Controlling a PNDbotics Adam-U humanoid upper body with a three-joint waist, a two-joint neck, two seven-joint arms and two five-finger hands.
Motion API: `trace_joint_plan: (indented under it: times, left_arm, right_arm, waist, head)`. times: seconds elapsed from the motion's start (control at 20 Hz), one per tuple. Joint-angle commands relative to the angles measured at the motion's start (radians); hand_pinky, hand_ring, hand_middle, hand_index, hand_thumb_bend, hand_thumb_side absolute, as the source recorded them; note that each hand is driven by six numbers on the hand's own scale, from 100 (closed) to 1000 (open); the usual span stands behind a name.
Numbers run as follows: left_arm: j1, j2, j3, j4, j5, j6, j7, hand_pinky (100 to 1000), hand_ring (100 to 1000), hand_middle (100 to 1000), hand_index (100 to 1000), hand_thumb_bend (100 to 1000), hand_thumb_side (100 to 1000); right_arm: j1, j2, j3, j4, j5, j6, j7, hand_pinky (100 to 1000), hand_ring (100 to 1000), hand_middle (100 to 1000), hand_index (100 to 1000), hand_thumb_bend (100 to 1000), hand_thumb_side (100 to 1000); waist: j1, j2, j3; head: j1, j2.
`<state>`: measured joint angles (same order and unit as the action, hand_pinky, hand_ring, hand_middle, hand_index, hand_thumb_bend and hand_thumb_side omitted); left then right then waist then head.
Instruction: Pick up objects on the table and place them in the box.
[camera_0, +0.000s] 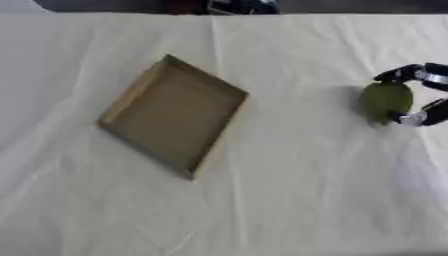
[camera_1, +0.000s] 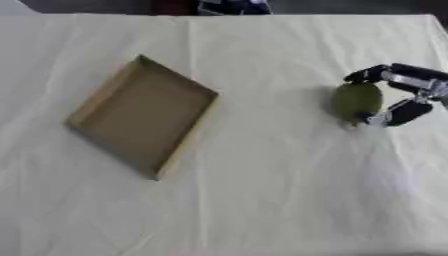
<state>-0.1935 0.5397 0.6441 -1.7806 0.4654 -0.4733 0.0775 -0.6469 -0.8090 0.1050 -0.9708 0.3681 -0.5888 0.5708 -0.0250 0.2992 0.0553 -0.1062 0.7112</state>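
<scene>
Now, at mid-right of the frame, the right hand (camera_1: 404, 95) curls its fingers (camera_1: 394, 113) round the green fruit (camera_1: 357, 101); being round, it may roll free before reaching the box (camera_1: 103, 95) at centre-left.

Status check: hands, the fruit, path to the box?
Right hand curled around green fruit, on the cloth at right. Left hand not in view. Box open, empty, left of centre. Bare tablecloth between.

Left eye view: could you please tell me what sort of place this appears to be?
Probably a staged test table: a creased cream tablecloth, one shallow brown cardboard box, and a green round fruit in the black robot right hand.
</scene>
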Motion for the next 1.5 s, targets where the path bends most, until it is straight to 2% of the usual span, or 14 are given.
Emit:
trace_joint_plan:
  times: [0.05,0.2,0.3,0.35,0.45,0.65,0.8,0.95,1.2,1.5]
  left_arm:
    - [-0.007,0.019,0.007,-0.008,0.004,0.004,-0.001,866,874,707,832,100,593]
    - [-0.006,0.016,0.010,-0.008,0.004,0.006,0.000,866,874,706,831,100,593]
    - [-0.007,0.014,0.010,-0.008,0.003,0.010,0.000,867,874,705,830,100,593]
    - [-0.008,0.014,0.011,-0.008,0.002,0.012,0.000,867,874,705,830,100,593]
    - [-0.010,0.014,0.011,-0.010,0.001,0.016,0.002,867,874,705,829,100,593]
    - [-0.011,0.013,0.010,-0.012,-0.001,0.019,0.005,867,874,704,828,100,593]
    - [-0.012,0.013,0.010,-0.013,-0.002,0.020,0.007,867,873,702,828,100,593]
    - [-0.013,0.012,0.009,-0.015,-0.003,0.023,0.007,867,872,699,827,100,594]
    - [-0.014,0.012,0.009,-0.022,-0.005,0.032,0.013,866,869,691,826,100,594]
    - [-0.013,0.014,0.006,-0.026,-0.009,0.037,0.018,866,869,690,826,100,594]
  right_arm:
    - [-0.010,-0.016,0.003,0.017,0.044,-0.223,0.221,845,859,713,913,315,100]
    - [-0.006,-0.013,0.000,0.026,0.062,-0.215,0.191,817,825,654,878,305,100]
    - [-0.003,-0.013,-0.005,0.022,0.060,-0.209,0.154,788,789,581,795,244,100]
    - [-0.002,-0.014,-0.007,0.019,0.058,-0.202,0.128,768,765,532,722,192,159]
    - [0.000,-0.014,-0.011,0.014,0.054,-0.185,0.065,737,719,474,650,100,218]
    - [-0.001,-0.008,-0.005,0.022,0.041,-0.152,-0.039,674,606,410,558,100,247]
    - [0.003,-0.005,0.003,0.022,0.016,-0.152,-0.066,666,586,394,543,100,231]
    - [0.010,-0.010,0.006,-0.001,-0.023,-0.165,-0.054,660,577,390,541,100,215]
    - [0.021,-0.036,-0.013,-0.098,-0.106,-0.183,-0.075,629,531,340,489,100,182]
    - [-0.011,-0.058,-0.025,-0.213,-0.160,-0.194,-0.125,622,531,341,491,100,161]
  waist:
    - [0.006,-0.013,0.001]
    - [0.006,-0.011,0.001]
    - [0.005,-0.010,0.000]
    - [0.005,-0.010,0.000]
    - [0.004,-0.010,-0.001]
    - [0.005,-0.010,0.003]
    - [0.005,-0.011,0.005]
    - [0.003,-0.012,0.004]
    - [0.000,-0.017,0.001]
    - [-0.001,-0.025,0.001]
  head:
    - [-0.004,-0.009]
    - [-0.004,-0.008]
    - [-0.005,-0.005]
    - [-0.005,-0.005]
    - [-0.005,-0.004]
    - [-0.008,-0.005]
    - [-0.009,-0.005]
    - [-0.009,-0.004]
    - [-0.007,-0.002]
    - [-0.010,-0.004]
